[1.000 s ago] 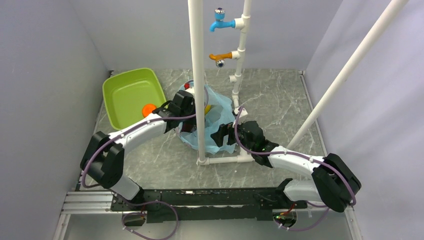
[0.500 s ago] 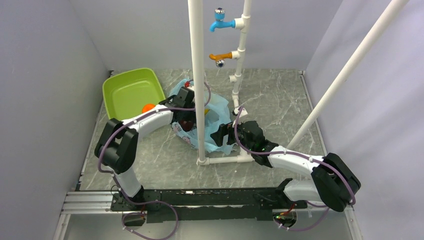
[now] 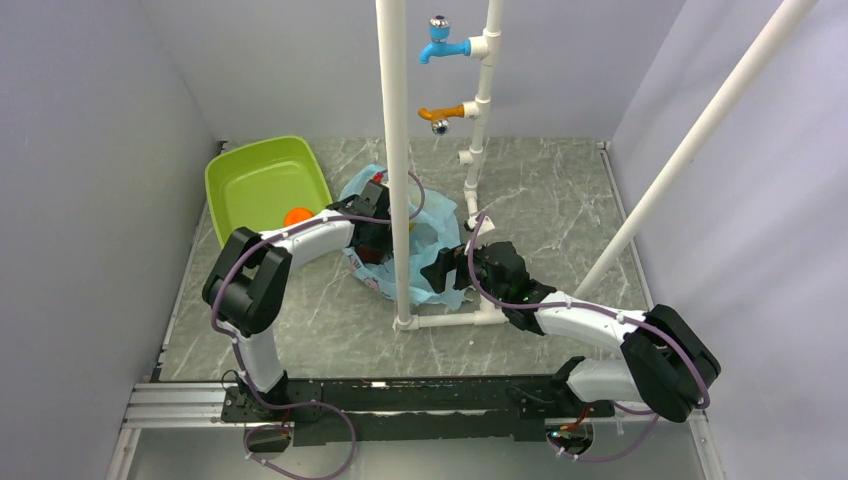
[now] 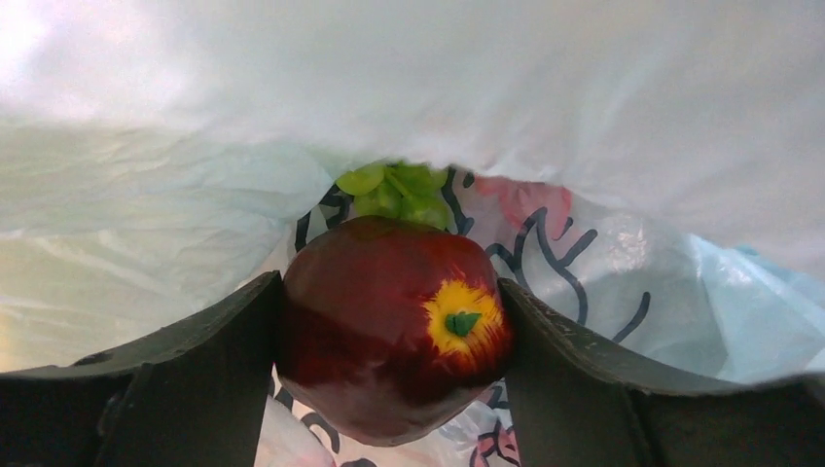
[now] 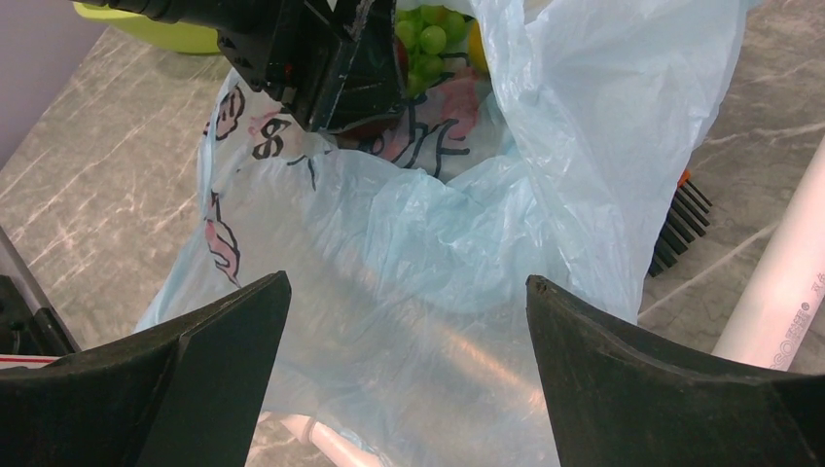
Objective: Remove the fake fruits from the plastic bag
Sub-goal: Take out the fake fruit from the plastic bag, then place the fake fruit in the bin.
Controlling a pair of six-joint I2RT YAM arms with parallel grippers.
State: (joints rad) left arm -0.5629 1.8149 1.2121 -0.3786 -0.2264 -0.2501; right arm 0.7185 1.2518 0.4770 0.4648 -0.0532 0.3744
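The grey marbled bench (image 3: 560, 200) carries a green tray (image 3: 250, 190) at far left, a blue bag (image 3: 432, 228) in the centre, and a white pipe frame (image 3: 450, 320) beside it.

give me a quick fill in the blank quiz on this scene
The left end effector grips a round fruit, dark ___, inside the plastic bag.
Behind it sits a bunch of ___ grapes.
The right end effector is wide ___.
The small fruit in the lime-green tray is ___.
Missing: red; green; open; orange
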